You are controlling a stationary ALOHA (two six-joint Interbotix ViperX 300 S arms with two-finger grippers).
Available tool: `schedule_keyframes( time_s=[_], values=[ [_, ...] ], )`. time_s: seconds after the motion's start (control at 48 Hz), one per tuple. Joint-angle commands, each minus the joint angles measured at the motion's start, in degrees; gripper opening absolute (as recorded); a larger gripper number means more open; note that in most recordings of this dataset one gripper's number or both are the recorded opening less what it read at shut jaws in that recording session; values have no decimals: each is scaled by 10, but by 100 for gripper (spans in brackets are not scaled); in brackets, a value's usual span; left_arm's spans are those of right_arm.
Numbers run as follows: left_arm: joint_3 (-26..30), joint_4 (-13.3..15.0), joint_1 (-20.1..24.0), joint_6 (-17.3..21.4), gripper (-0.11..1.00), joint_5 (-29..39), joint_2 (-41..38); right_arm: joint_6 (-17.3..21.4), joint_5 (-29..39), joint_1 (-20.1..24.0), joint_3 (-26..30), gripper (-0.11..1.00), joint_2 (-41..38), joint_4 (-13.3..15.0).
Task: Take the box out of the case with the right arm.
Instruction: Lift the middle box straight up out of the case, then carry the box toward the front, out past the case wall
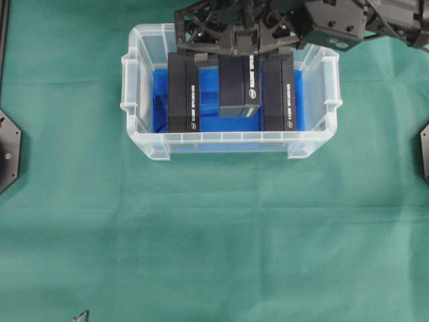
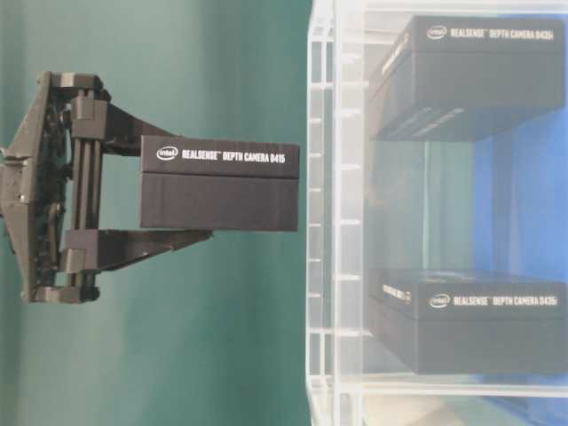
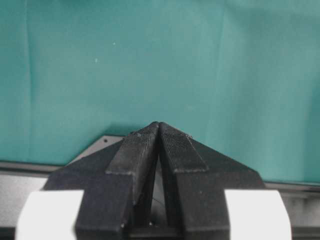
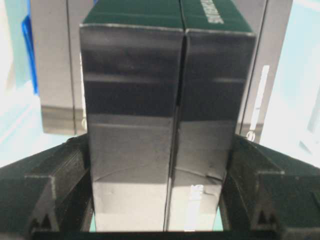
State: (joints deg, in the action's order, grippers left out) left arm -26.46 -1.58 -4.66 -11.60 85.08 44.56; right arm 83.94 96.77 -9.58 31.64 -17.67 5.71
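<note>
Where green cloth [image 1: 214, 235] lies under the case [image 1: 144, 144], right gripper [image 1: 239, 48] clamped on box [image 1: 239, 87], lifted above case, left gripper [image 3: 159, 131] shut together.

A green cloth [image 1: 201, 235] covers the whole table, lightly creased and wrinkled in places. Two black mounting plates sit on it at the side edges, one at the left [image 1: 8, 151] and one at the right [image 1: 424, 153], well apart. A small dark object [image 1: 81, 315] pokes in at the bottom edge, too small to identify.
</note>
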Motion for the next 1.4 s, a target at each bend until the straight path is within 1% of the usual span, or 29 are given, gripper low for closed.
schedule_keyframes(
  time_s=[0.0,0.146,0.334,0.417,0.605,0.667,1.001,1.105,1.376],
  values=[
    [14,-2,1,0,0,-1,-2,6,5,15,19,65,33,0],
    [14,-2,1,0,0,-1,-2,34,21,40,20,65,35,3],
    [14,-2,1,0,0,-1,-2,64,27,86,20,65,35,6],
    [14,-2,1,0,0,-1,-2,89,27,111,20,65,34,8],
    [14,-2,1,0,0,-1,-2,129,27,157,20,65,33,11],
    [14,-2,1,0,0,0,-2,149,25,175,20,65,32,11],
    [14,-2,1,0,0,4,-1,221,23,244,20,65,30,11],
    [14,-2,1,0,0,4,-1,227,24,251,20,65,28,11],
    [14,-2,1,0,0,4,-2,227,24,250,18,65,23,10]
  ],
)
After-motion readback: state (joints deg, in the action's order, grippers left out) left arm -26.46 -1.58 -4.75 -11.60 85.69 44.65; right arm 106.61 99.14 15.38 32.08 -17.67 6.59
